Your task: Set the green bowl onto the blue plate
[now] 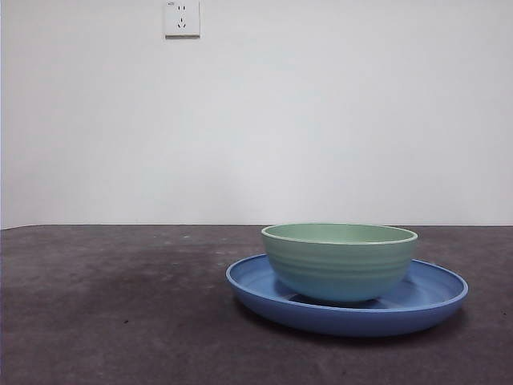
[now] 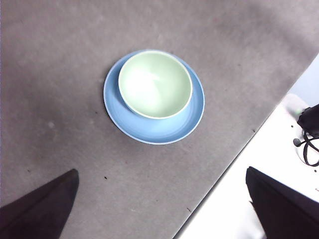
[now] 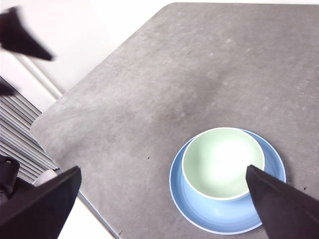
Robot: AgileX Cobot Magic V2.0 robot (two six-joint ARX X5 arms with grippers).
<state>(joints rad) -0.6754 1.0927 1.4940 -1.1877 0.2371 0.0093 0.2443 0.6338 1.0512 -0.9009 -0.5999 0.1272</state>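
Note:
The green bowl (image 1: 339,261) stands upright and empty on the blue plate (image 1: 437,295), a little off the plate's middle. It shows from above in the left wrist view (image 2: 155,84) on the plate (image 2: 154,129), and in the right wrist view (image 3: 222,163) on the plate (image 3: 219,219). My left gripper (image 2: 162,209) is open, high above the table and well away from the bowl. My right gripper (image 3: 164,209) is open too, high above the table, with one jaw tip overlapping the plate's edge in the picture. Neither holds anything.
The dark grey table (image 1: 120,305) runs back to a white wall with a socket (image 1: 182,18). The left wrist view shows the table's edge and a white base with black cables (image 2: 306,144). The right wrist view shows the table's rounded corner (image 3: 45,129).

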